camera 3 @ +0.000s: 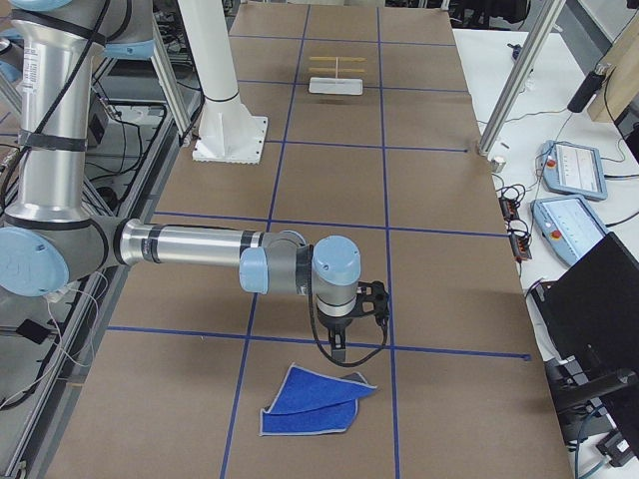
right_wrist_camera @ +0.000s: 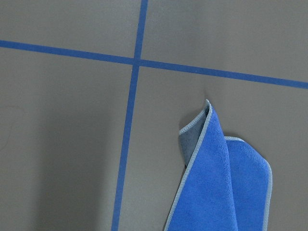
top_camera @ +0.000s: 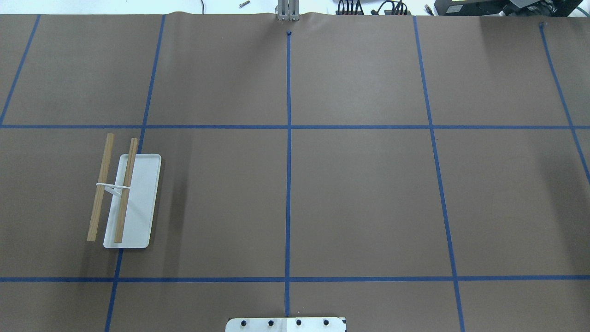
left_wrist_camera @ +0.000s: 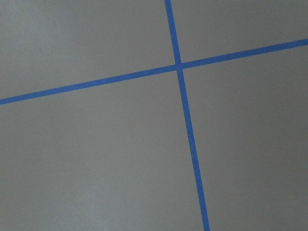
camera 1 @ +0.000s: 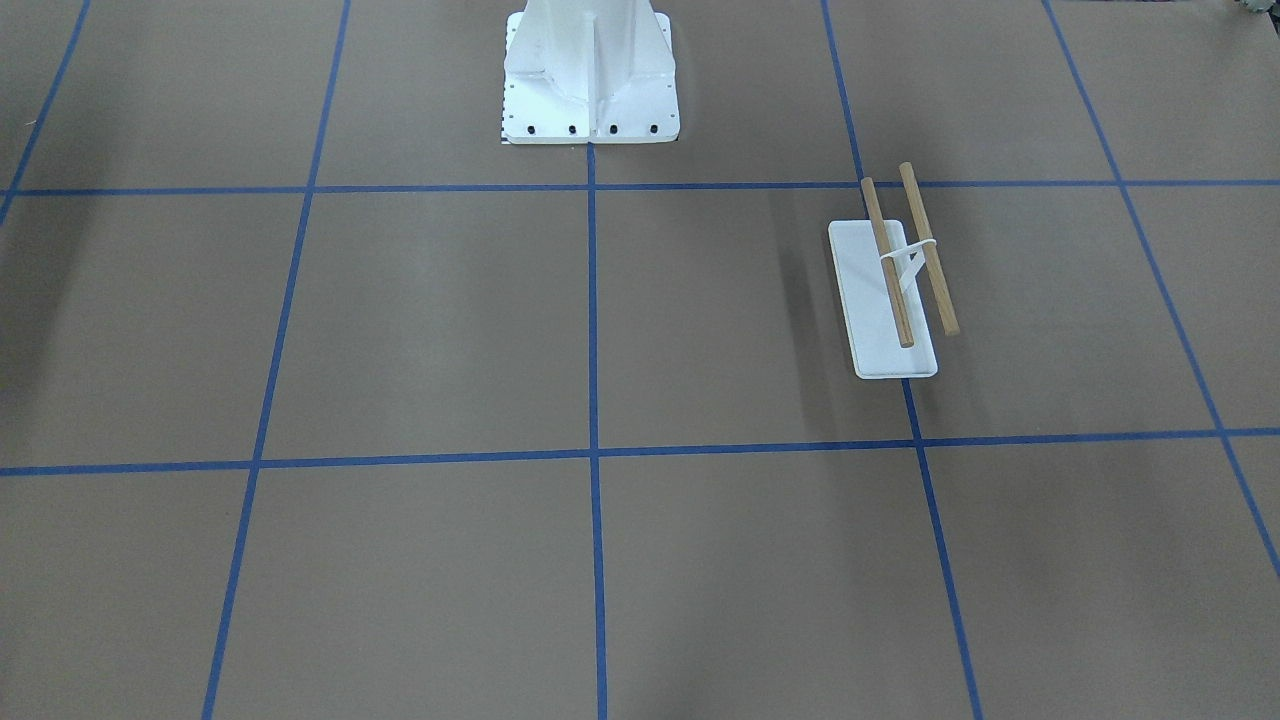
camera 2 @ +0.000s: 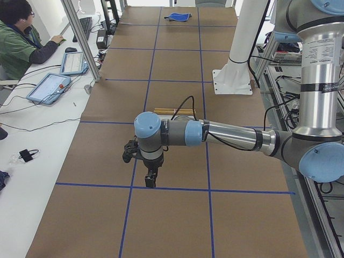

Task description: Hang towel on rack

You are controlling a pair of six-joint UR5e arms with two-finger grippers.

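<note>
Towel point(camera 3: 315, 404): soft blue cloth, grey underside, pale stitched edging, folded flat near right end of brown paper bench point(top_camera: 359, 198). Rack point(top_camera: 125, 196): flat white base, two wooden dowels, near left end. Left hand point(camera 2: 150, 181), right hand point(camera 3: 339, 353): can't tell if apart or together.

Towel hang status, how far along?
Nothing done yet: the rack has bare dowels. The towel lies folded on the table, ungrasped. In hand: the right gripper hangs close beside it; open or shut, cannot tell. To do: grasp, carry across, drape.
</note>
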